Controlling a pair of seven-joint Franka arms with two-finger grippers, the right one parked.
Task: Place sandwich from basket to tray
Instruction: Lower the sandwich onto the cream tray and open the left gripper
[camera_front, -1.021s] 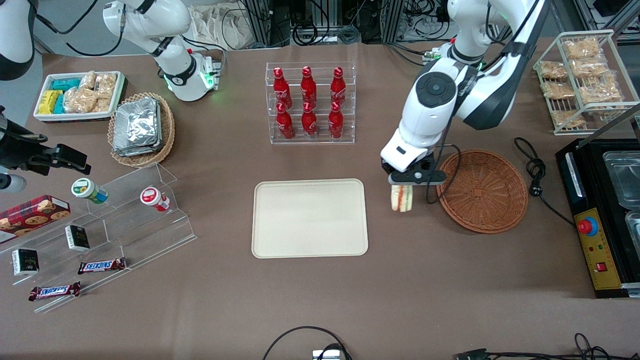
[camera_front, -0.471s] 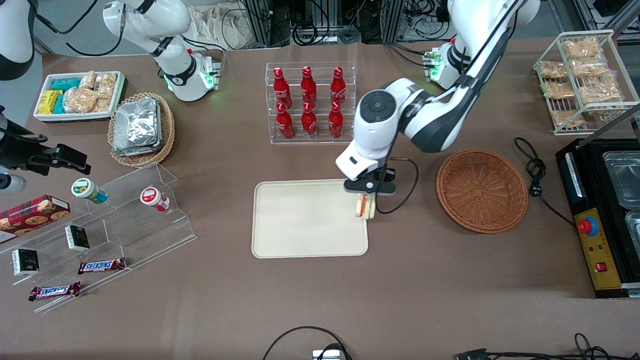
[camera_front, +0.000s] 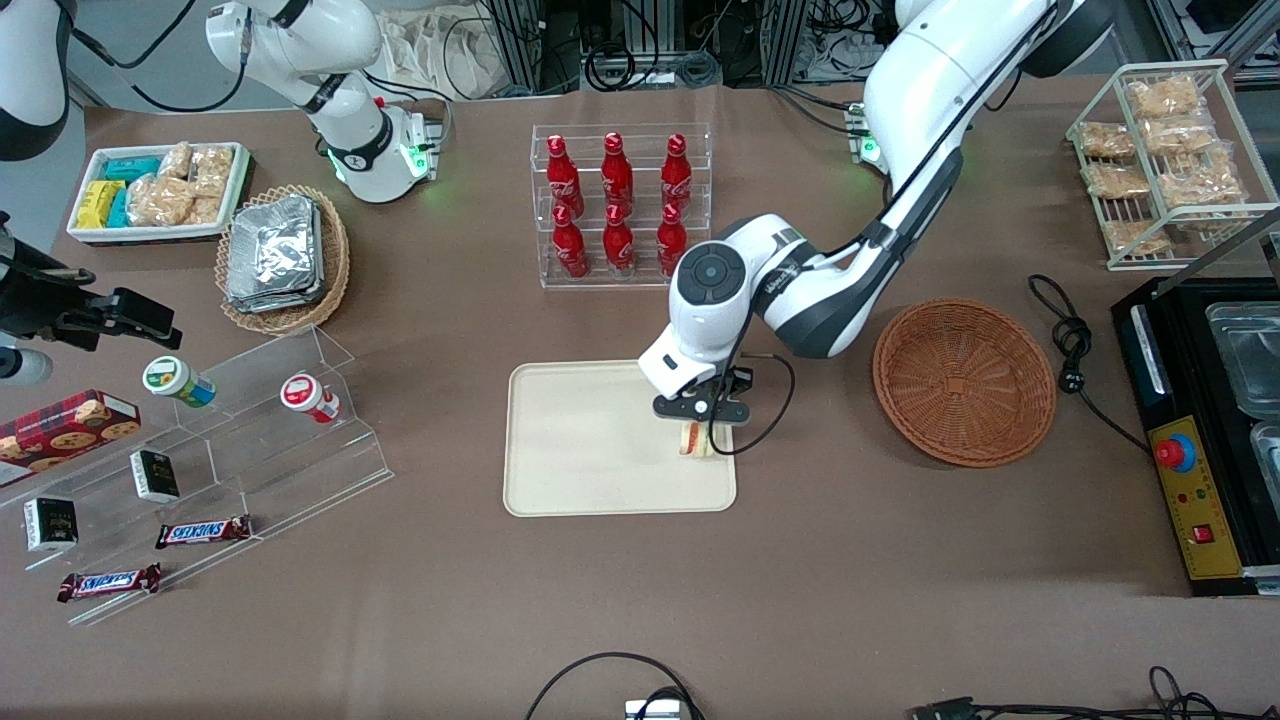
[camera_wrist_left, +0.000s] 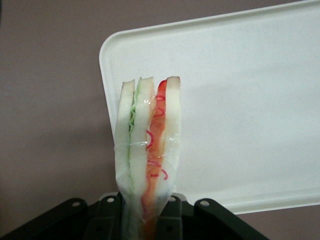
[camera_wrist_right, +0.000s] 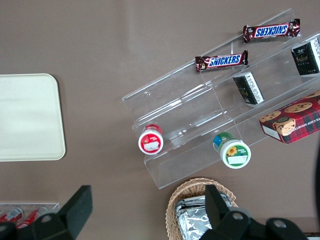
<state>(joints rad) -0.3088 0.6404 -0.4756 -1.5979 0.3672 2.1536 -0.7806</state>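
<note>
Letting go from here could tip the sandwich (camera_front: 692, 438) over, since the gripper (camera_front: 700, 432) pinches it by one end, standing on edge above the tray (camera_front: 590, 440) near the rim closest to the empty basket (camera_front: 964, 381), so a sideways nudge might drop it on the table. Whether its lower end touches the tray is hidden, and the fingers press on its plastic wrap.

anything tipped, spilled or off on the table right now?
Two small jars stand upright on the clear stepped display. Nothing stands out: the gripper holds the sandwich edge-up over the tray, and the basket sits empty.
</note>
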